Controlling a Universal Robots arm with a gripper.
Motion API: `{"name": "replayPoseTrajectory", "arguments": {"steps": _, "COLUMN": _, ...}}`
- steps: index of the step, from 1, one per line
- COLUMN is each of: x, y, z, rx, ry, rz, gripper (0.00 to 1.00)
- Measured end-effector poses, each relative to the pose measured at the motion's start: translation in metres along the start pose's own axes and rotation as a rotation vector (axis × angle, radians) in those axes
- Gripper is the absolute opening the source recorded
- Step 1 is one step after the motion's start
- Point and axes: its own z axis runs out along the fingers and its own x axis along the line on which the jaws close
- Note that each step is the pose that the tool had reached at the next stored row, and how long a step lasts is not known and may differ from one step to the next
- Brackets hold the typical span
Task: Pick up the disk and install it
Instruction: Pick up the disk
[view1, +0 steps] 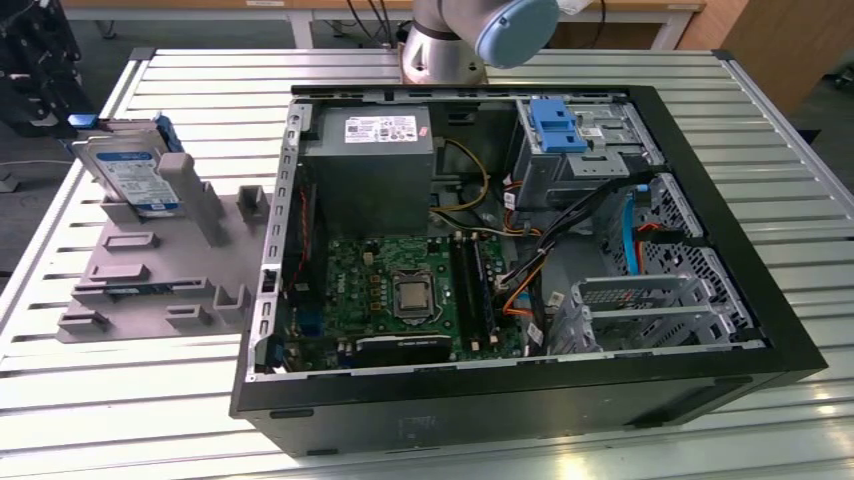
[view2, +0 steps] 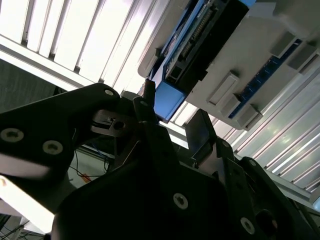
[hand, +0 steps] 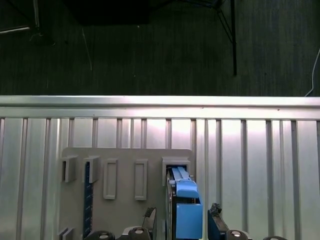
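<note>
The claw (hand: 182, 216) stands open in the first wrist view, a dark fingertip (hand: 150, 216) on each side of the disk (hand: 186, 200), clear of it and holding nothing. The disk stands on edge in an end slot of the grey holder (hand: 125, 200). Beyond, slatted counter (hand: 260, 170) runs open to its edge rail (hand: 160, 101). In the exterior view the holder sits just beside the open computer case (view1: 467, 410)

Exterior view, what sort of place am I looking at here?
Probably a robotics lab or workshop bench: a slatted metal table, an open computer case on it, and a grey fixture holding the disk upright.
</note>
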Motion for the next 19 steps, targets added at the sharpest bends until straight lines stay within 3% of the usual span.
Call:
{"name": "replayPoseTrajectory", "arguments": {"steps": 12, "x": -0.0012, "y": 0.002, "z": 0.0099, "rx": 0.0, "ry": 0.0, "rz": -0.002, "gripper": 0.52}}
{"name": "replayPoseTrajectory", "arguments": {"steps": 19, "x": -0.0013, "y": 0.002, "z": 0.0109, "rx": 0.0, "ry": 0.0, "rz": -0.002, "gripper": 0.52}}
